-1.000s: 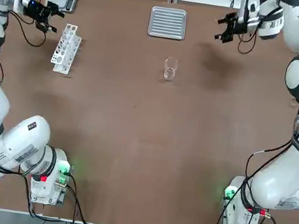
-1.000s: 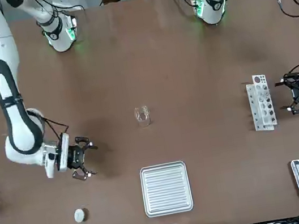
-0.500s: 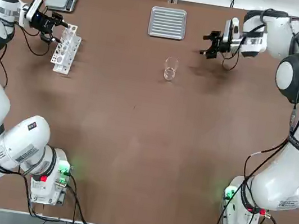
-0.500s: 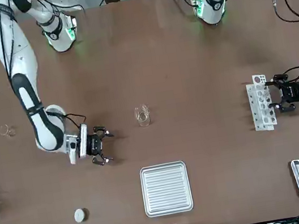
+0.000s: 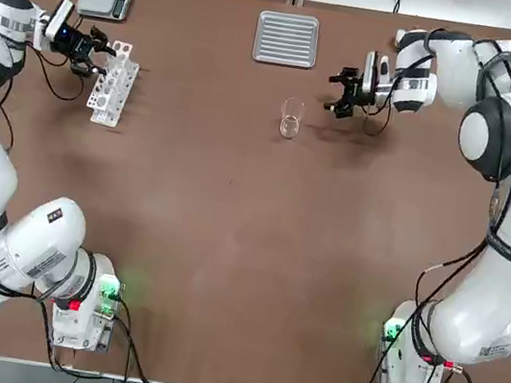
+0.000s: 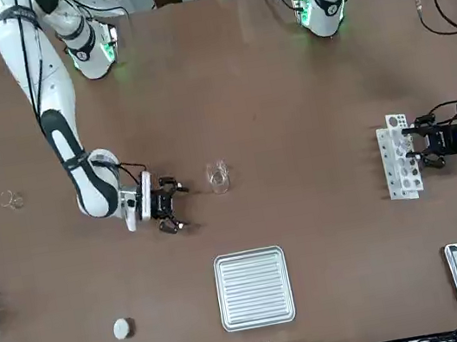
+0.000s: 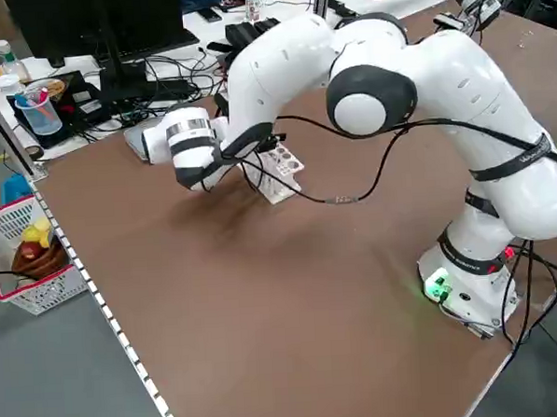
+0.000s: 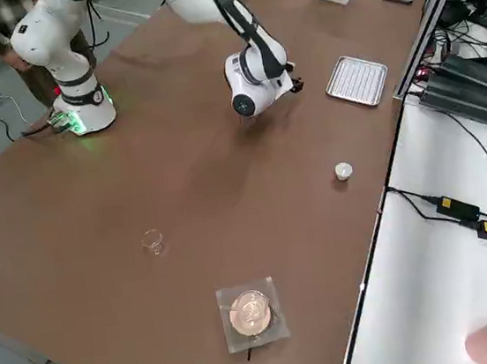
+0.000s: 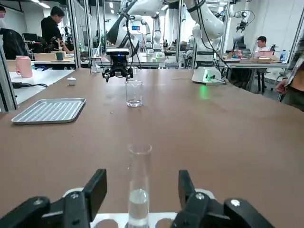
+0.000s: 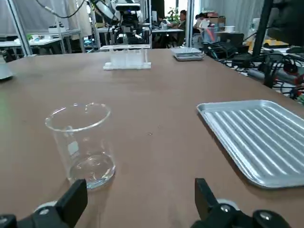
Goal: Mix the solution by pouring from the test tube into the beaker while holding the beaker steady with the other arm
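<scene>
Straddling grip: the left end effector [image 9: 142, 174] stands wide, a finger on each side of the test tube [image 9: 139, 206], not touching it; closing off-centre could tip or crack the glass.
Rack [image 5: 113, 86]: near the surface's [image 5: 227, 245] far left corner, with the tube in it; a slanted lift may snag the rim of its hole and drag the rack along.
Liquid: clear, low in the tube; a jerky lift or early tilt could spill it.
Beaker [image 10: 85, 152]: upright, unheld, between the surface's middle and far edge; a careless approach could knock it over.
Right end effector [image 10: 140, 182]: wide and empty, just right of the beaker; squeezing too hard may make the glass slip.
Tray [image 5: 286, 39]: by the far edge; a wide swing could clip it.
</scene>
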